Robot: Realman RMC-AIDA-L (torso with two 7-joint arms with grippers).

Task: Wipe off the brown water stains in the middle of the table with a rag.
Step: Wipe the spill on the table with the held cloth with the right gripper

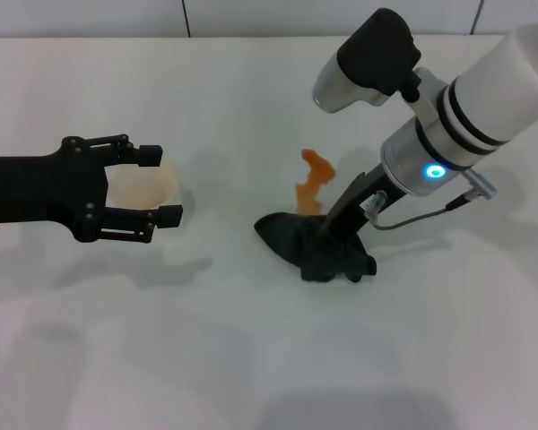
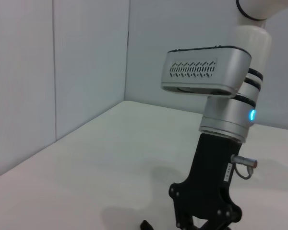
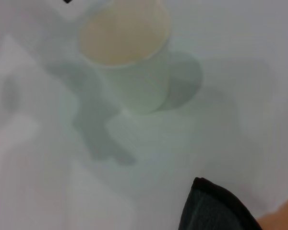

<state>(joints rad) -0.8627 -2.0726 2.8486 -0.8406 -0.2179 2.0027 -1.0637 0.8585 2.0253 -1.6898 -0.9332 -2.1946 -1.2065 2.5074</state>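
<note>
Brown water stains [image 1: 313,182] sit mid-table [image 1: 251,358], long axis running away from the robot. Rag [image 1: 312,242] lies just on their near side, touching the near end. Right end effector [image 1: 345,235] is clamped on the rag, pressing it down, so the wipe likely goes straight away from the robot. Left end effector [image 1: 161,185], fingers apart, is above a cup [image 1: 143,186], well apart.
</note>
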